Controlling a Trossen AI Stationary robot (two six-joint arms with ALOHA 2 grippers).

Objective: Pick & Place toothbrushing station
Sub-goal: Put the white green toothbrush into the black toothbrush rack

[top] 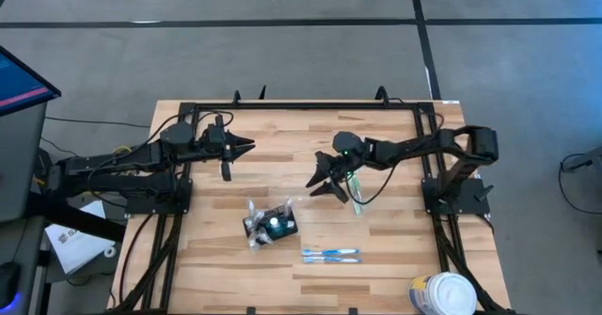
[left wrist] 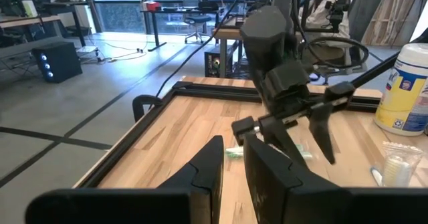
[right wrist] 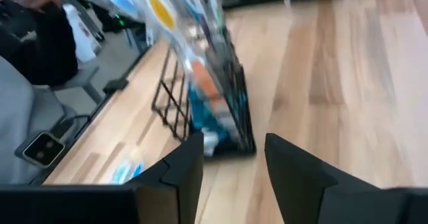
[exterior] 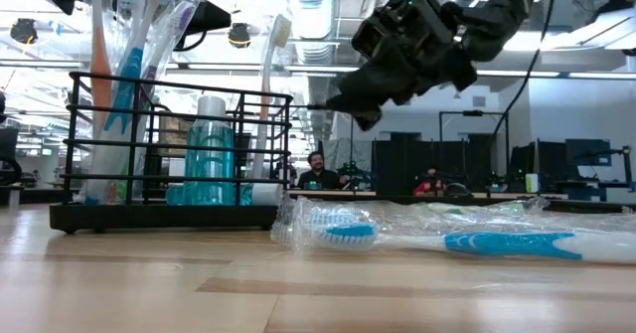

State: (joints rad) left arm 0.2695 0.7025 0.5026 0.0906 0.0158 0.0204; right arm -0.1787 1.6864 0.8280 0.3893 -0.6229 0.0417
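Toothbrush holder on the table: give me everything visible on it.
The toothbrush holder is a small black wire rack on a flat black base, standing upright on the wooden table, near its middle. It is packed with wrapped toothbrushes that rise well above its rim, plus a clear blue-green bottle and a white tube. Two packaged blue and white toothbrushes lie on the table beside it. No gripper touches it; the right gripper hovers above the table nearby, jaws apart.

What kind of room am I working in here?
Likely an open-plan office or robotics lab: desks with monitors and seated people behind the wooden table, exposed ceiling ducts overhead.
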